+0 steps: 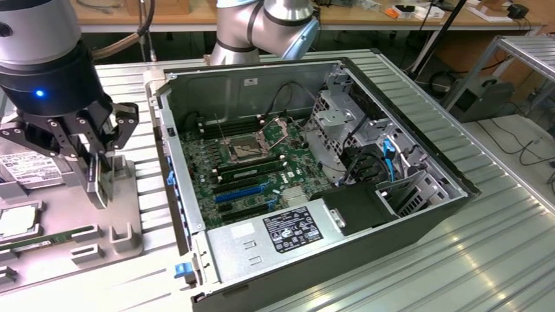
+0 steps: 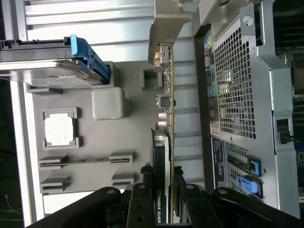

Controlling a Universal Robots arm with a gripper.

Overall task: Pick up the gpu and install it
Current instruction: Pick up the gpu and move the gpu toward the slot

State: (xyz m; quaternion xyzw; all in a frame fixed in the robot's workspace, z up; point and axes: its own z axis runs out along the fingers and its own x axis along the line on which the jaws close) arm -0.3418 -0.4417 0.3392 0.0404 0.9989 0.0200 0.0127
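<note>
The gpu [image 2: 164, 147] is seen edge-on in the wrist view: a dark face with a printed logo and a green board edge [image 2: 172, 109] carrying silver connectors. My gripper [image 2: 164, 205] is shut on it, one black finger [image 2: 142, 202] on each side of the card. In the exterior view the gripper [image 1: 93, 170] hangs over the grey parts tray [image 1: 130, 214] at that view's left. The gpu [image 1: 101, 187] stands upright between its fingers, low over the tray. I cannot tell whether the card touches the tray.
The open computer case [image 1: 416, 156] lies beside the tray with its motherboard [image 1: 251, 162] and blue expansion slots [image 1: 238, 193] exposed. On the tray are a hard drive [image 2: 52, 71] with a blue tab, a square processor chip [image 2: 59, 129] and a memory stick [image 2: 85, 160]. The case's perforated rear panel [image 2: 237, 95] is close to the card.
</note>
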